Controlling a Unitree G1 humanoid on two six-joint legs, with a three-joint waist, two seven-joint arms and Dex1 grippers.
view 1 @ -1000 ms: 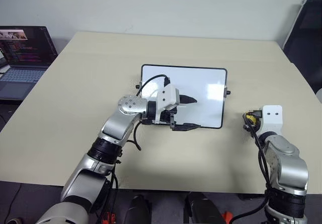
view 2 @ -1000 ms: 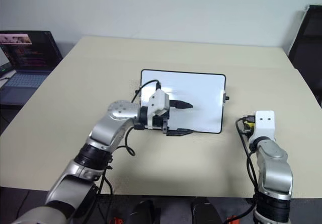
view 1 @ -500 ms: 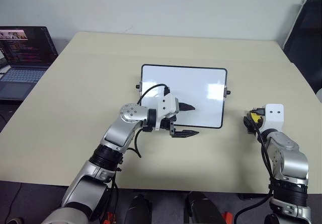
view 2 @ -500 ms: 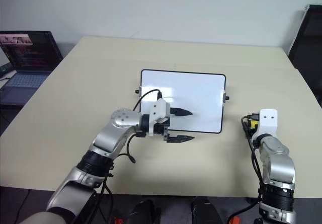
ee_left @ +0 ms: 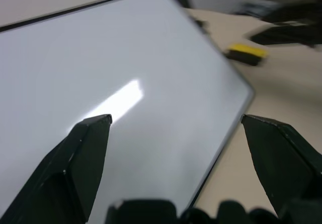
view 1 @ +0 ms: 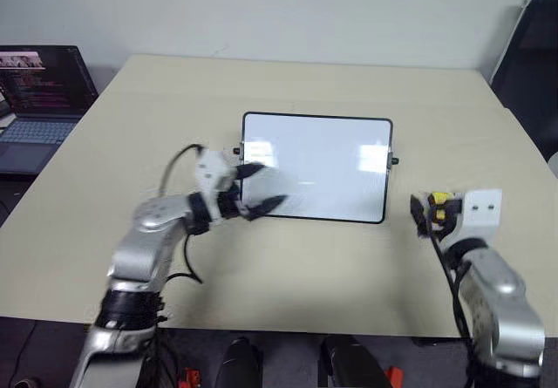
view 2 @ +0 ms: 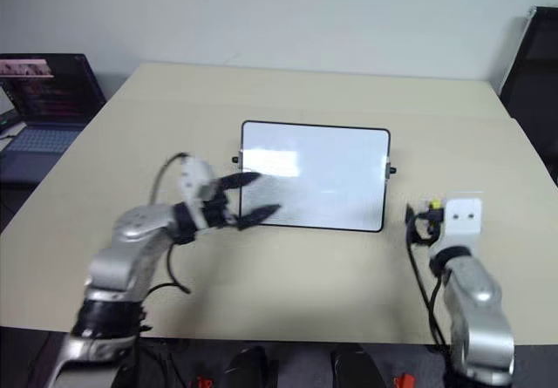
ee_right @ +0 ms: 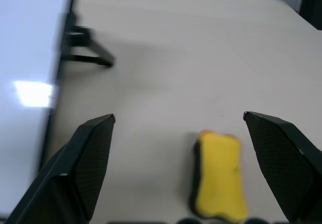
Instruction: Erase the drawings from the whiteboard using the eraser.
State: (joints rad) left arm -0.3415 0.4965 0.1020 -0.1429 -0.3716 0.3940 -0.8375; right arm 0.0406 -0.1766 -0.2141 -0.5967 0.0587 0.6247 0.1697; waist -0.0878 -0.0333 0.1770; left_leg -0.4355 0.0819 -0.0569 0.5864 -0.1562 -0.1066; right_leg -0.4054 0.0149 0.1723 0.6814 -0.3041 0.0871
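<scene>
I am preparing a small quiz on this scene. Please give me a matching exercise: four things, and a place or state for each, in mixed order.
Things:
1. eraser
2. whiteboard
3. laptop
4. left pincer

Places or states:
A. open, over the board's left edge
B. middle of the table
C. beyond the table's left side
D. on the table, right of the board

Pairs: 1-D, 2-B, 3-C, 4-A

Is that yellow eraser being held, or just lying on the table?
Lying loose. The eraser rests flat on the table, between the right gripper's wide-open fingers, untouched.
</scene>
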